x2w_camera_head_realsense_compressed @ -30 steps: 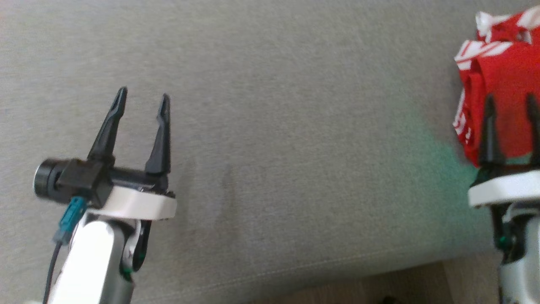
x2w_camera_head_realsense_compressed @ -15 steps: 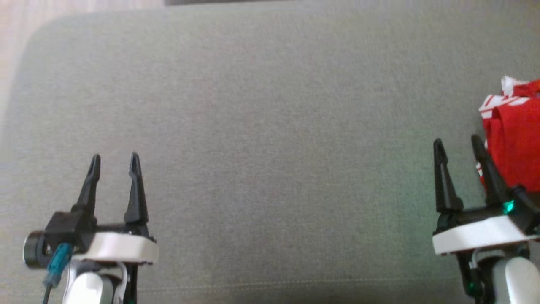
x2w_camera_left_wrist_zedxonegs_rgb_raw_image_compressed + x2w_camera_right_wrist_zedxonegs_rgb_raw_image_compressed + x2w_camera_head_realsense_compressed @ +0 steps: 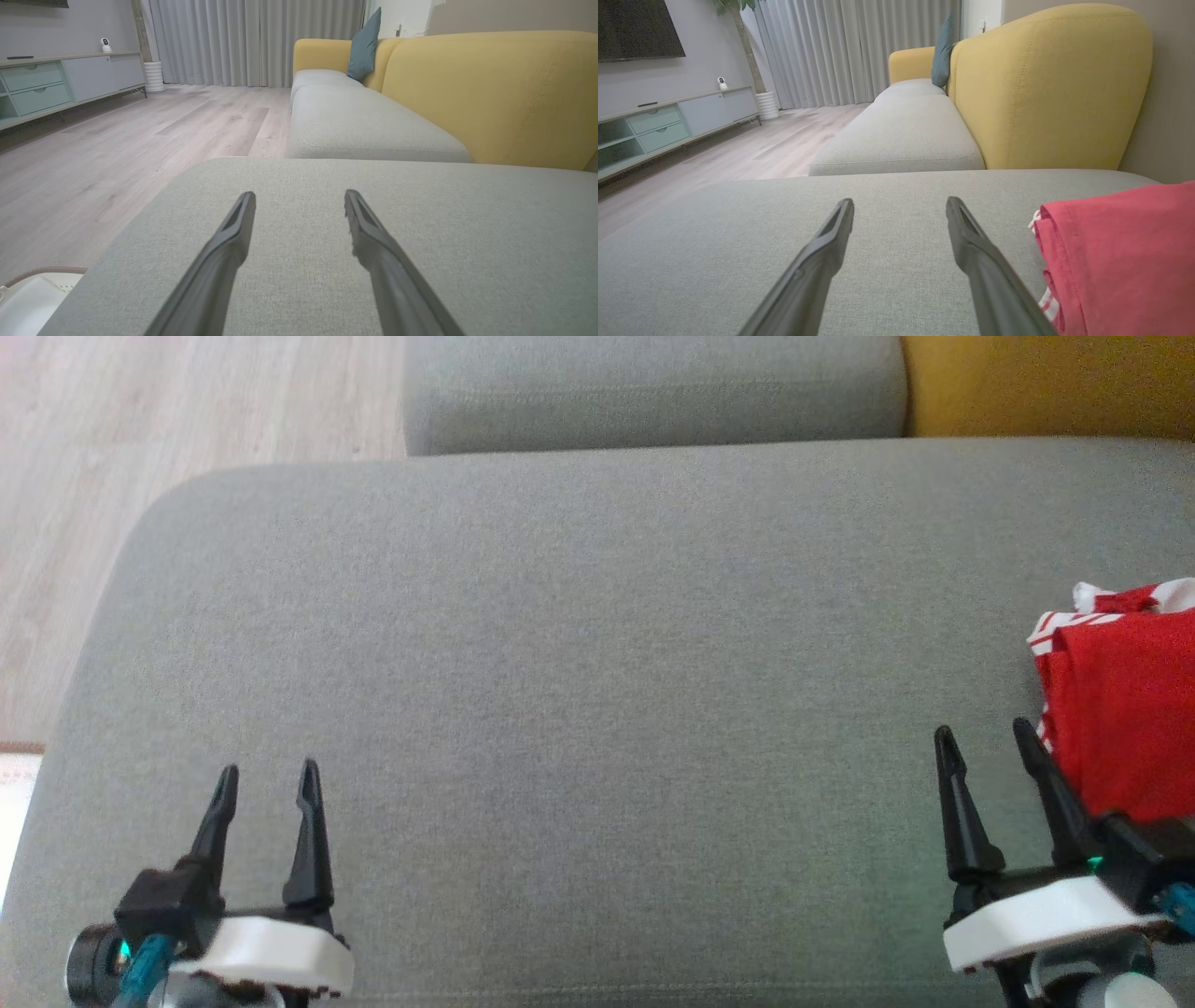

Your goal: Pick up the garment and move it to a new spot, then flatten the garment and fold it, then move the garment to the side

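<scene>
Right gripper point(image 3: 982, 730): two long dark fingers spread wide, nothing pinched. Left gripper point(image 3: 269, 767): likewise spread and empty, over the near left of the grey fabric seat cushion point(image 3: 579, 663). The red cloth garment with white-striped trim point(image 3: 1120, 709) is seen as a compact layered bundle at the cushion's right edge, just beside the right gripper's right finger; contact cannot be told. The scene fits either a bundle awaiting pickup or one folded and set aside. In either case, snagging of the striped hem by that finger is to be avoided.
</scene>
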Controlling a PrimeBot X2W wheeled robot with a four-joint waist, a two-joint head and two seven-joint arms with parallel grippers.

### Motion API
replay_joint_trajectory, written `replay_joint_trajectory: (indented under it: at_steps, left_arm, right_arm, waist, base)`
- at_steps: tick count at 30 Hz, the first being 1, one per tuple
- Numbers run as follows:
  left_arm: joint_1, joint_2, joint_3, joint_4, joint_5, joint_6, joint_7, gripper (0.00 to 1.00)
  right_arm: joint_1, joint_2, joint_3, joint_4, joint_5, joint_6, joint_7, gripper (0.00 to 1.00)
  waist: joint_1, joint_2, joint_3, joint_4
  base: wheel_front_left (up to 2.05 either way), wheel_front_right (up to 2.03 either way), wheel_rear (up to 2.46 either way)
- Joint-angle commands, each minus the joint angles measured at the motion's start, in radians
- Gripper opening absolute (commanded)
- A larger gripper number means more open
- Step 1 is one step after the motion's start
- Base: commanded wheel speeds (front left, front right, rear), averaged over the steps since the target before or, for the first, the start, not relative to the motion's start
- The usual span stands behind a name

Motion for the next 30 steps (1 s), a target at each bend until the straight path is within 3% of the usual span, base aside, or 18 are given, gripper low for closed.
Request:
replay_joint_trajectory:
  at_steps: [1,30]
  left_arm:
    - [-0.026,0.018,0.029,-0.038,-0.004,0.005,0.005,1.00]
    - [-0.024,0.036,0.008,-0.052,0.003,0.031,0.018,1.00]
  right_arm:
    - [-0.016,-0.001,0.021,-0.042,0.009,0.004,0.003,1.00]
    - [-0.006,0.010,0.013,-0.050,0.011,0.004,0.015,1.00]
  waist:
    - [0.0001,-0.0001,-0.013,-0.006]
    - [0.0001,-0.0001,-0.012,-0.009]
  base:
    - [0.00,0.00,0.00]
    - [0.00,0.00,0.00]
